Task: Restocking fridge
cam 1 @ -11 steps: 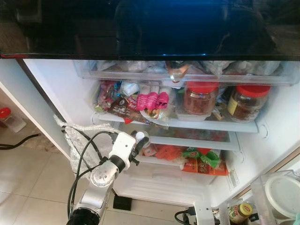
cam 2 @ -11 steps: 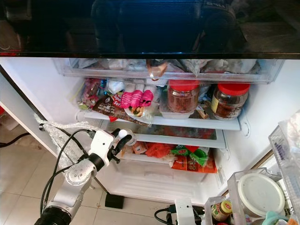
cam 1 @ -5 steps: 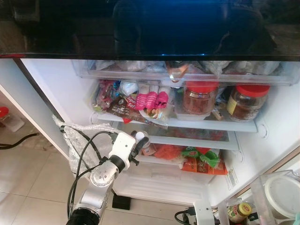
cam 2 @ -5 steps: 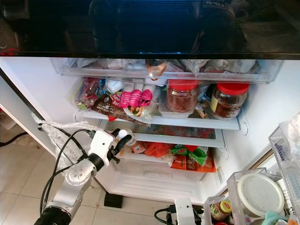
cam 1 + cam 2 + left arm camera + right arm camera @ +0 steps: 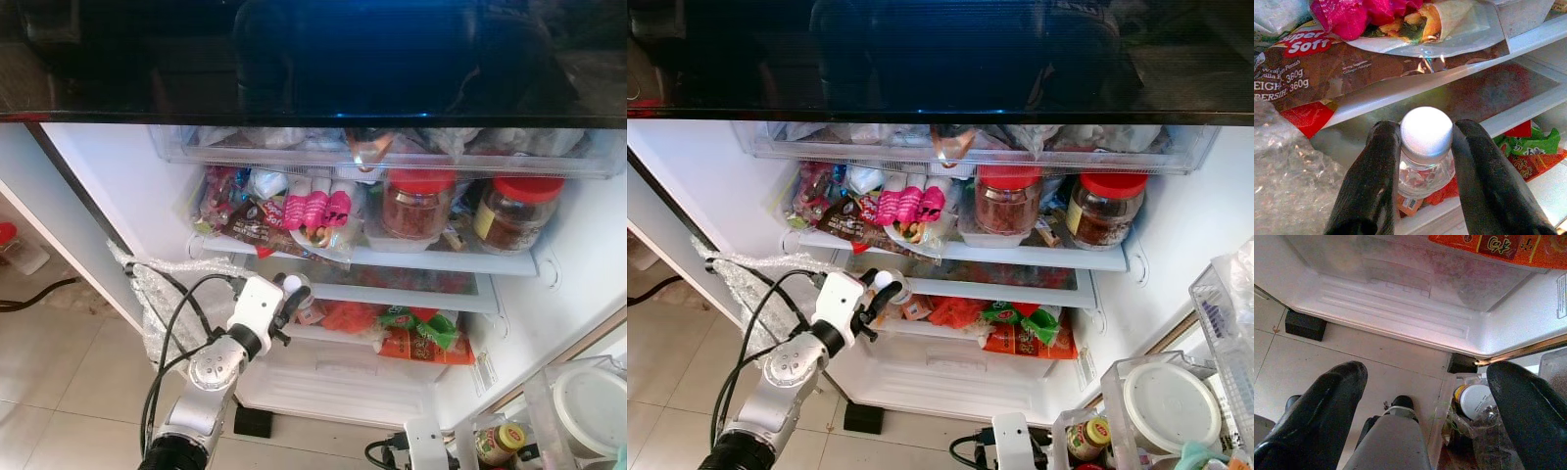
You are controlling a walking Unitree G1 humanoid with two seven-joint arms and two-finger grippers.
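One bottle (image 5: 293, 285) was in the left gripper (image 5: 288, 303), just in front of the glass shelf (image 5: 392, 284) of the open fridge (image 5: 108, 186), not yet placed.

In the left wrist view, both black fingers (image 5: 1371, 171) were clenched on its neck under the white cap (image 5: 1426, 130).

In the right wrist view, the right gripper (image 5: 1425, 391) hung idle and spread wide below that shelf.

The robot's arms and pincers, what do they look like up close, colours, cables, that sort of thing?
The left arm is silver metal with a round joint and a white block-shaped wrist housing, and black cables loop loosely beside it. Its left pincer has two long, rounded, matte black fingers. The right pincer has the same thick black fingers, with a white housing.
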